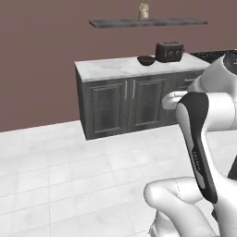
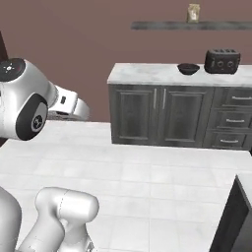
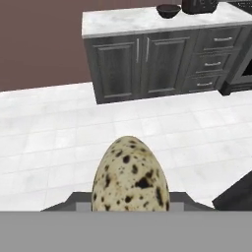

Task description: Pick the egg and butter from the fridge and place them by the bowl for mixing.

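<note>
A speckled cream-and-brown egg (image 3: 130, 172) stands close before the hand camera, held upright between the fingers of my gripper (image 3: 130, 201), which is shut on it. The fingers show on either side of the egg's base. The small dark bowl (image 1: 146, 60) (image 2: 188, 68) (image 3: 169, 10) sits on the marble counter (image 1: 111, 68) (image 2: 147, 74) across the floor, just left of the toaster. The arm is raised well short of the counter. The butter and the fridge are out of view.
A boxy dark toaster (image 1: 170, 51) (image 2: 222, 61) stands right of the bowl. Dark cabinet doors (image 1: 125, 104) and drawers (image 2: 231, 120) lie under the counter. A wall shelf (image 1: 148, 22) carries a jar. White tiled floor (image 2: 147, 182) lies between; a dark unit (image 2: 234, 221) stands near right.
</note>
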Tool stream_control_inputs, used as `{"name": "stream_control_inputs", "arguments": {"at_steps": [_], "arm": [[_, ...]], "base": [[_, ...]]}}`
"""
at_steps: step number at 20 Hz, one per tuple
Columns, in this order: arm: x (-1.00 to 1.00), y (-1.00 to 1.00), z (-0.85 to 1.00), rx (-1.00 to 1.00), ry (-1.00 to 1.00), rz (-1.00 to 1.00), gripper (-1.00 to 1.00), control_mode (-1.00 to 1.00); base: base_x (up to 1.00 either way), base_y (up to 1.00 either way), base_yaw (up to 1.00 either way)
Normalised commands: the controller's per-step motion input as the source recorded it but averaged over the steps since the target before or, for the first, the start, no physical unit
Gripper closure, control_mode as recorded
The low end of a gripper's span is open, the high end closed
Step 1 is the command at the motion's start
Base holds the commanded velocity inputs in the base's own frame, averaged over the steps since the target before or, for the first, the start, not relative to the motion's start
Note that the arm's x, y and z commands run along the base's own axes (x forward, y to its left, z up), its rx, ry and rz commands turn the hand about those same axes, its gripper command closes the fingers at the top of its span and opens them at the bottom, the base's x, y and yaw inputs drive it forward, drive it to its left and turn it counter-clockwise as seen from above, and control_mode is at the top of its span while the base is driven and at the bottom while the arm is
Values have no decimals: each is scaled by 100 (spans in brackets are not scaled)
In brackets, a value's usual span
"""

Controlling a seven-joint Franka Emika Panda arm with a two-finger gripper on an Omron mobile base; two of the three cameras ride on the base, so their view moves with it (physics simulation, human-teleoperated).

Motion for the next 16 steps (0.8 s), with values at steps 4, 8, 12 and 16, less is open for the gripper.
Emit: {"name": "stream_control_inputs", "arguments": {"at_steps": [4, 8, 12, 16], "arm": [[0, 0, 0, 0, 0, 0, 100, 100], [0, 0, 0, 0, 0, 0, 100, 100], [0, 0, 0, 0, 0, 0, 100, 100], [0, 0, 0, 0, 0, 0, 100, 100]], "base": [[100, -1, -26], [100, 0, -28], [100, 0, -26], [100, -11, -19]]}}
